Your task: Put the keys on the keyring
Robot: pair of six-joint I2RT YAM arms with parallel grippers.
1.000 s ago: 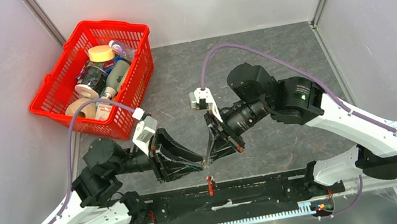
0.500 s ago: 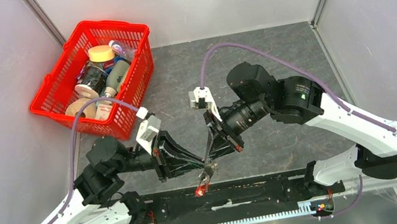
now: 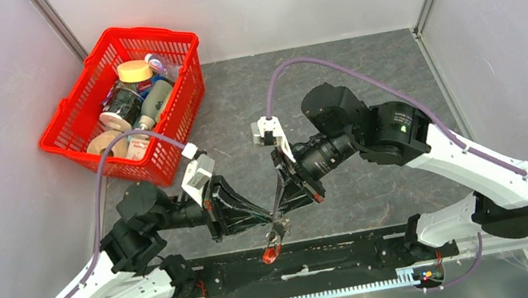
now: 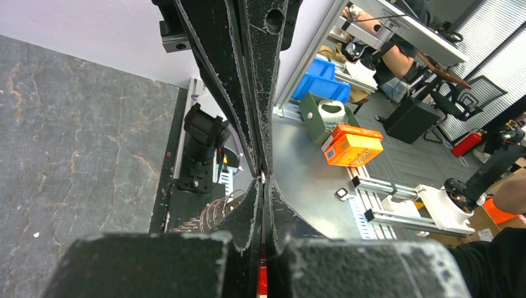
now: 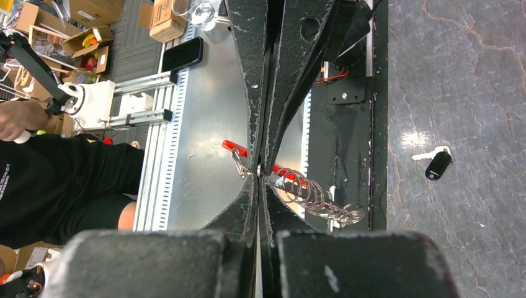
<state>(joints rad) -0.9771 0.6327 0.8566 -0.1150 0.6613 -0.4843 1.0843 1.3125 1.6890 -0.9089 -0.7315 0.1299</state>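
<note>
My two grippers meet tip to tip over the table's near edge. The left gripper [image 3: 270, 218] [image 4: 263, 179] is shut, and a red strip shows between its jaws. The right gripper [image 3: 281, 211] [image 5: 259, 176] is shut on a metal end of the keyring. The keyring's silvery coil [image 5: 317, 200] [image 4: 214, 213] hangs beside the tips, with its red tag [image 3: 269, 255] [image 5: 232, 149] dangling below. One key [image 5: 438, 165], with a black head and silver blade, lies on the grey table, away from both grippers. I cannot find it in the top view.
A red basket [image 3: 69, 117] full of bottles and jars stands at the back left. The black base rail [image 3: 343, 253] runs along the near edge under the grippers. Grey walls close in the left, right and back.
The red tag has swung from hanging straight down to lower left of the tips. The left gripper has closed. The right arm has hardly moved.
</note>
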